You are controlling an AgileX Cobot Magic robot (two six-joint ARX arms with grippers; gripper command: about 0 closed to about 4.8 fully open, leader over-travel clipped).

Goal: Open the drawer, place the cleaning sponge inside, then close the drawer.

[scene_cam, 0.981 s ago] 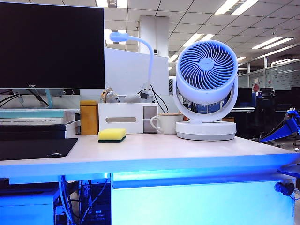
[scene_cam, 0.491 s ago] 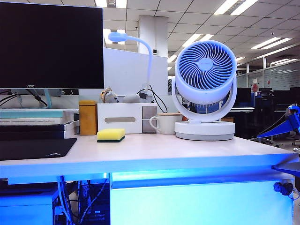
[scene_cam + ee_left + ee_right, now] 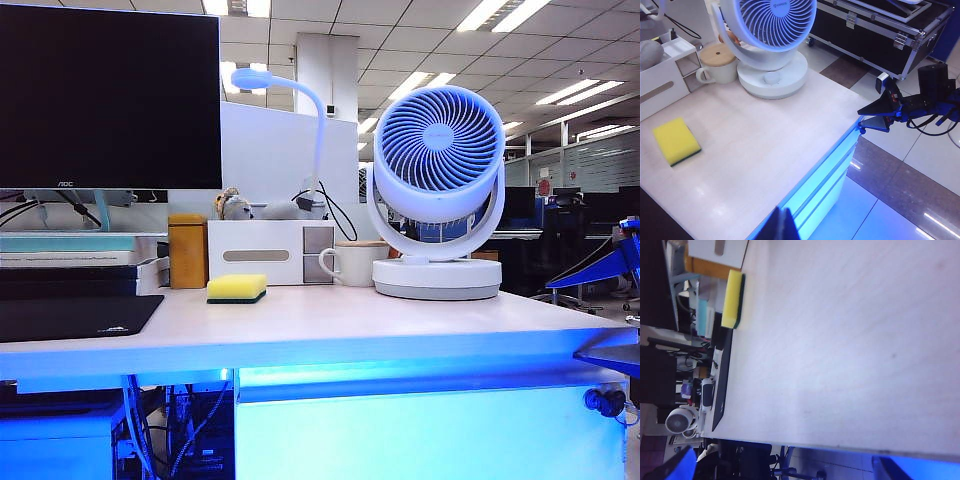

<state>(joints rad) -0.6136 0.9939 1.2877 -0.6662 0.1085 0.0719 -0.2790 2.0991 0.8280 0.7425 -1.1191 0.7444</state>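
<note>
The yellow cleaning sponge, green layer down, lies flat on the desk left of centre. Under the desktop is the drawer, its white front lit blue and shut, with a black knob at its right end. My right gripper stands open at the desk's right corner, above the knob and holding nothing. Its blue fingers stand one over the other. My left gripper is shut and empty above the desk's front edge; the exterior view does not show it.
A white fan, a white mug, a white organizer box and an orange-yellow box line the back of the desk. A monitor and black mat fill the left. A black case lies on the floor.
My right gripper has turned a little at the desk's right corner, and its lower finger reaches farther into the exterior view. The sponge, the drawer and my left gripper have not moved.
</note>
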